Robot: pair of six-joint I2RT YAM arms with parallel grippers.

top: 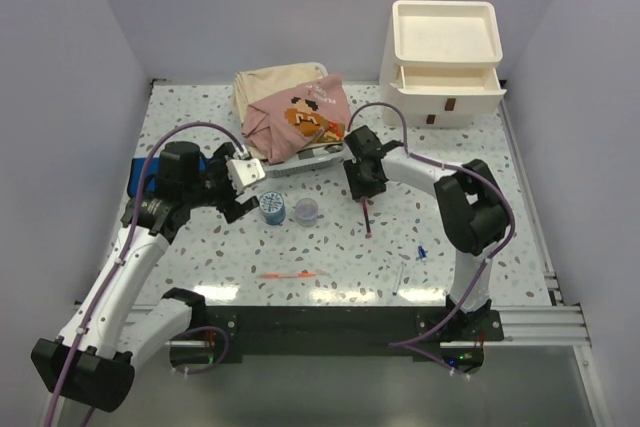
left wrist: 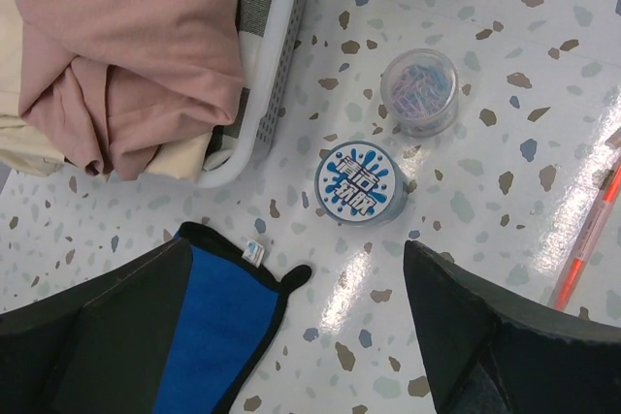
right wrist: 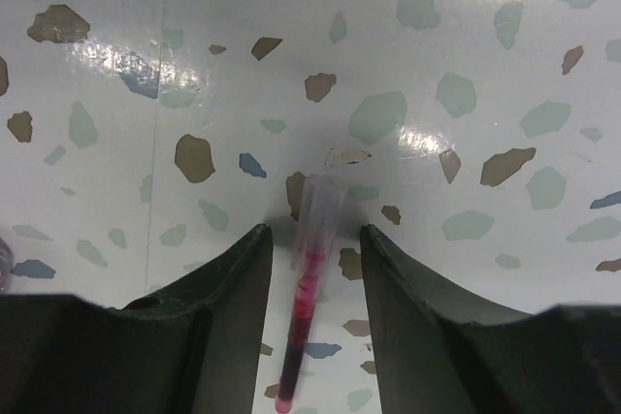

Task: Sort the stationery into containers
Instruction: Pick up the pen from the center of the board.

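A pink-red pen (right wrist: 309, 293) with a clear cap lies on the speckled table between the fingers of my right gripper (right wrist: 314, 232). The jaws stand apart on either side of it, with a gap on each side. From above, the right gripper (top: 362, 183) points down at the pen (top: 368, 217). My left gripper (left wrist: 296, 269) is wide open and empty, just short of a tub with a blue printed lid (left wrist: 362, 182) and a tiny clear cup (left wrist: 419, 91). The cream drawer unit (top: 445, 57) stands at the back right, its top drawer (top: 446, 78) pulled out.
A white basket of pink and beige clothes (top: 292, 112) sits behind the grippers. An orange pen (top: 290, 275), a small blue item (top: 422, 253) and a white pen (top: 398, 282) lie near the front. A blue black-edged cloth (left wrist: 209, 317) lies under my left finger.
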